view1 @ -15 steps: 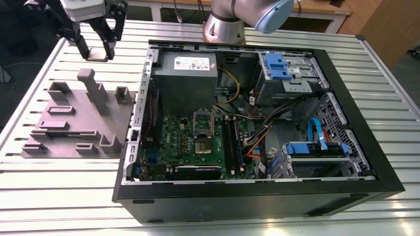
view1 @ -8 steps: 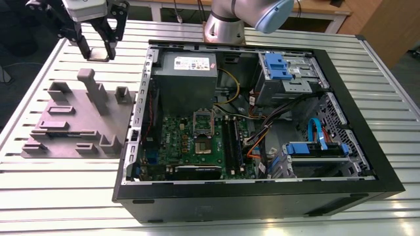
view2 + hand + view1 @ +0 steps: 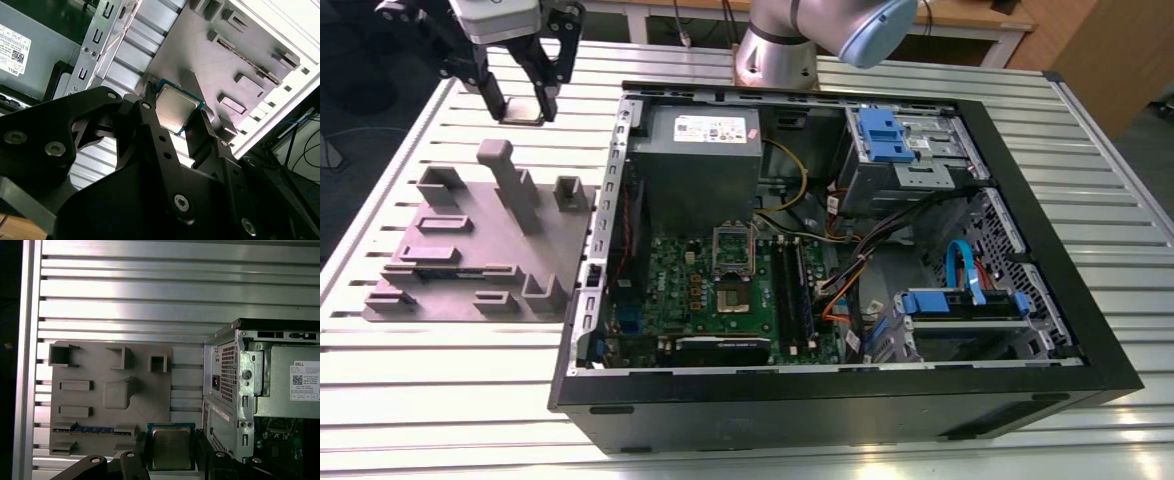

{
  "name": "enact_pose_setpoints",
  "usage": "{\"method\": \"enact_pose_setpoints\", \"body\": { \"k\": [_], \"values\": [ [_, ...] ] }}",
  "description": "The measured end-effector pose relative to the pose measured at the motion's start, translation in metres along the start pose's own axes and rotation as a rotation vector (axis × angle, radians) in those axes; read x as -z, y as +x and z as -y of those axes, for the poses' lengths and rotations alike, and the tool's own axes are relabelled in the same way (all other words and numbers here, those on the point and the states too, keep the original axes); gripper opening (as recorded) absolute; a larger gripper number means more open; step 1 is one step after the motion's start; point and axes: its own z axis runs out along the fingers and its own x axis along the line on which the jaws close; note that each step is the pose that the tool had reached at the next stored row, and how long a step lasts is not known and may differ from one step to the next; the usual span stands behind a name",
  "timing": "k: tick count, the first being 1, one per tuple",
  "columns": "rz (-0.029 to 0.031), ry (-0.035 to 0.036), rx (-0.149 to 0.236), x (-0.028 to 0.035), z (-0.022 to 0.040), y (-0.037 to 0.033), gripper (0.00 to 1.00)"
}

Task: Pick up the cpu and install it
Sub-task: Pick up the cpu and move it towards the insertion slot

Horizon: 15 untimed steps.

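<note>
- The fingers (image 3: 152,120) were closed on the cpu (image 3: 176,106), pinching 2 opposite edges, so it sat between their tips.
- Pick-up looked done: the cpu hung clear of the surface (image 3: 427,380), with the grey tray (image 3: 480,240) near and below the fingers.
- Install was not yet done: the socket (image 3: 731,292) inside the case (image 3: 854,400) lay well apart from the fingers and looked unfilled.
</note>
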Motion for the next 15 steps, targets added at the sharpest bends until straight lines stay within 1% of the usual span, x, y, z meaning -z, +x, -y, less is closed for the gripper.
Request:
{"method": "enact_pose_setpoints", "body": {
  "k": [15],
  "values": [
    [0.0001,-0.0001,0.000,0.0000,0.0001,-0.0046,0.47]
  ]
}}
